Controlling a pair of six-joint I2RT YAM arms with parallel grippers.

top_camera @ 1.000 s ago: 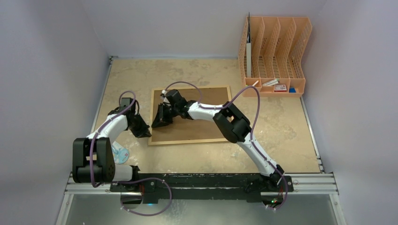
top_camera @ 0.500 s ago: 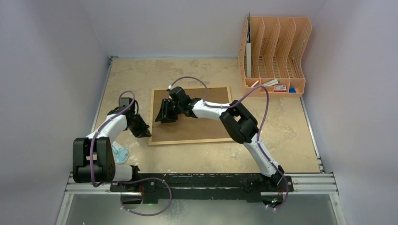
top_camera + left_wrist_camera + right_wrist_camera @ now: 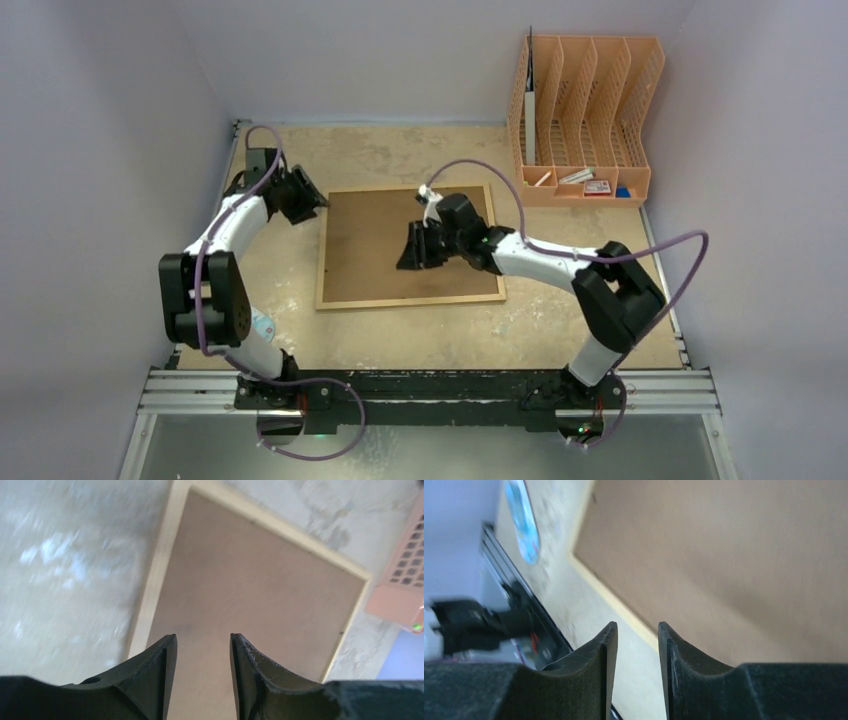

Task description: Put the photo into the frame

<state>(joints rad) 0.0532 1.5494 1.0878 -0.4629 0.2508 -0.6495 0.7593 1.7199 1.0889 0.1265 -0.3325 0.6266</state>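
The frame (image 3: 370,240) lies face down in the middle of the table, brown fibreboard back up inside a thin light-wood border. The photo is not in view. My left gripper (image 3: 318,203) hovers at the frame's far-left corner, open and empty. In the left wrist view its fingers (image 3: 203,637) stand apart, and past them is the frame's back (image 3: 250,580). My right gripper (image 3: 405,255) hangs over the middle of the frame, pointing left. The right wrist view has it (image 3: 637,627) open with nothing in it, above the frame's edge (image 3: 724,555).
An orange file organiser (image 3: 585,120) stands at the back right with small items in its base. A round blue-and-white object (image 3: 262,325) lies near the left arm's base, also in the right wrist view (image 3: 522,522). A black rail (image 3: 430,385) runs along the near edge.
My left gripper has swung from the frame's near-left edge to its far-left corner and opened. My right gripper has drawn back rightward from the frame's left part to its middle.
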